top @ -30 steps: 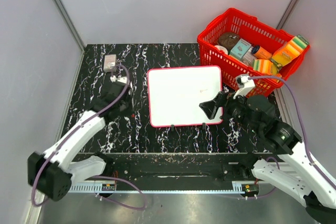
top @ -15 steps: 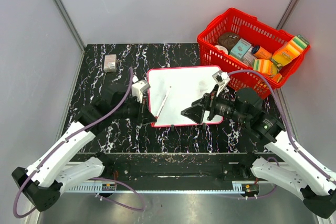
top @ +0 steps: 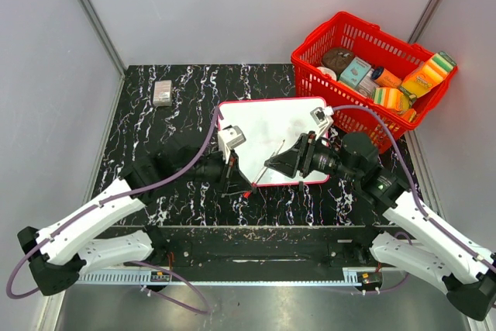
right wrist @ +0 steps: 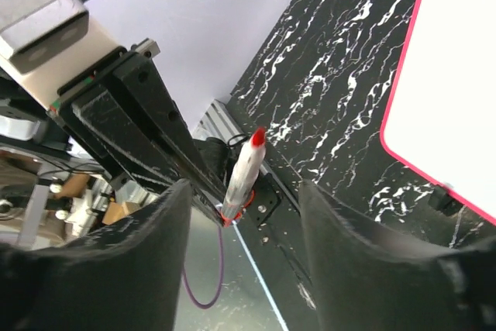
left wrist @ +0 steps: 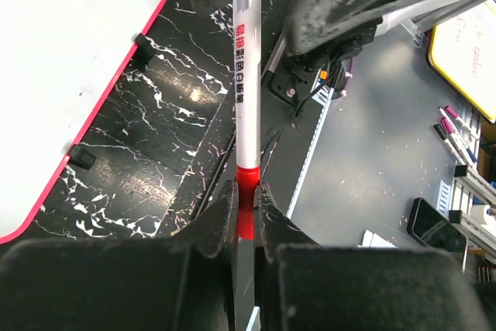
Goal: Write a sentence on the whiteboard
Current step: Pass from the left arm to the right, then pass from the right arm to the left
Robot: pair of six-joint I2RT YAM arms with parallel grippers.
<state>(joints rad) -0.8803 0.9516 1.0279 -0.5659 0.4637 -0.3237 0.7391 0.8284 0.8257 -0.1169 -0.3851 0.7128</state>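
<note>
Marker preparation, nothing written: my left pincer (left wrist: 246, 205) clamps the marker (left wrist: 246, 91) by its red band, my right pincer (right wrist: 242, 191), jaws apart around its red tip, must next, I judge, close squarely, the blank whiteboard (top: 263, 122) beneath it.

The left gripper (top: 243, 188) now holds the marker (top: 267, 167) closer to the right gripper (top: 277, 163); its tip is now between that gripper's fingers, which stand narrower than before.

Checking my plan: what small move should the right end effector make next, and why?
Probably close the right end effector on the marker: its red-tipped end lies between those open fingers, the left end effector grips its other end; the whiteboard looks blank.
</note>
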